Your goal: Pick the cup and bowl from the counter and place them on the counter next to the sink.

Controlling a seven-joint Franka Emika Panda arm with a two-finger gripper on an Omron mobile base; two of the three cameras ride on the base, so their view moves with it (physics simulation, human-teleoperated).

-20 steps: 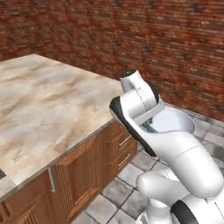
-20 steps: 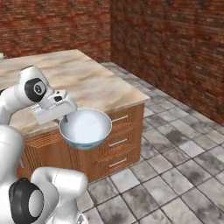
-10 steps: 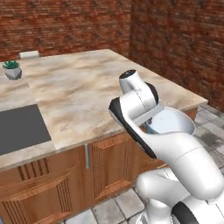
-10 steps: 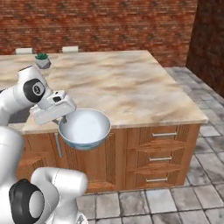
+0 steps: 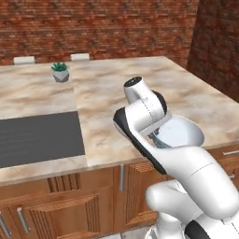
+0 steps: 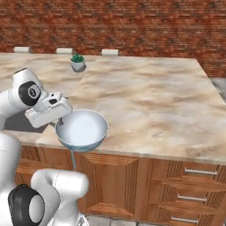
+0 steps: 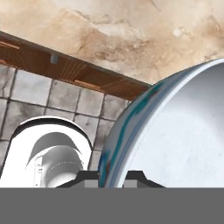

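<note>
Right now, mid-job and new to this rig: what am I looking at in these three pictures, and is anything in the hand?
It is a white robot arm on a driving base in a simulated kitchen. Two pictures come from cameras on the base, behind the arm to its left and right; the third looks along the hand. The gripper is shut on the rim of the bowl, held over the front edge of the marbled counter. On the counter stand a small potted plant and, to the left, the dark sink.

Red brick wall [image 6: 132,26], grey tiled floor [image 7: 52,100], wooden cabinet fronts [image 6: 176,185], small potted plant [image 5: 60,72]
</note>
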